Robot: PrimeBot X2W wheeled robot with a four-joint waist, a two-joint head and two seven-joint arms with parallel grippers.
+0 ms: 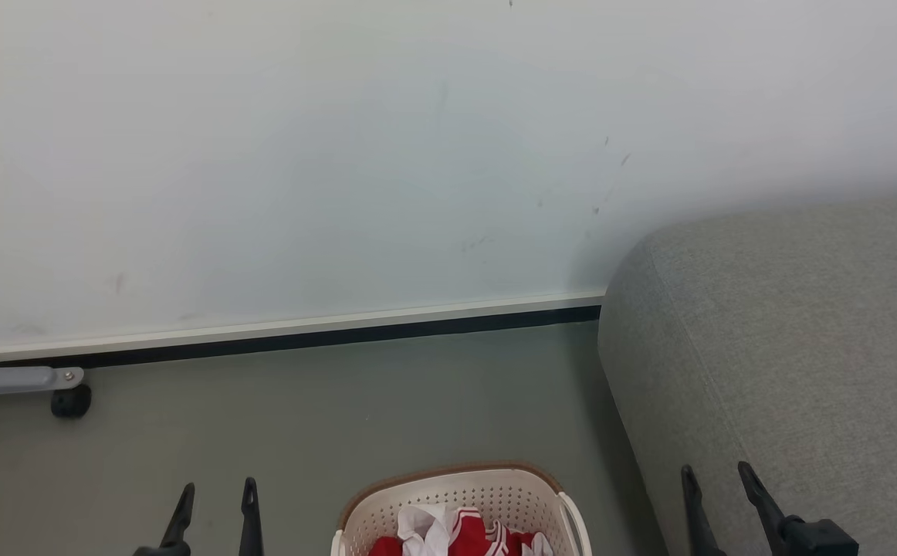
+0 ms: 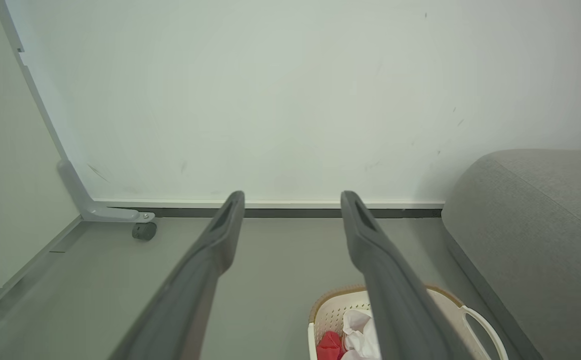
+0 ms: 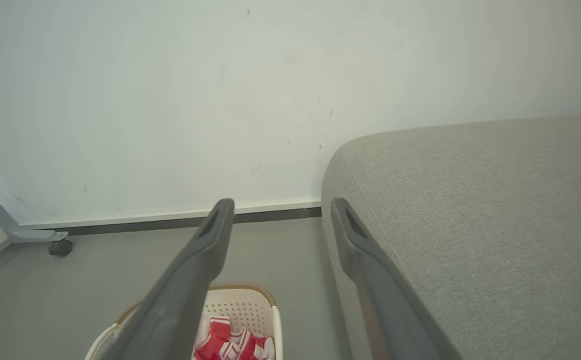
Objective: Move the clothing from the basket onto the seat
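Holds left pincer (image 1: 218, 486) and right pincer (image 1: 715, 468) low, long dark fingers (image 2: 210, 260) spread wide, gripping nothing. Finds crumpled red-and-white clothing (image 1: 456, 533) inside the perforated cream plastic basket (image 1: 495, 494), brown-rimmed, on the floor (image 1: 340, 401) just beside the rounded grey woven seat (image 1: 788, 347).

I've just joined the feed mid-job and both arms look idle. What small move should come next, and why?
Probably swing the right gripper inward and down toward the clothing. It lies in the basket, between the grippers. The left gripper and the right are both open and empty, and the right stands beside the seat, so its carry looks shorter.
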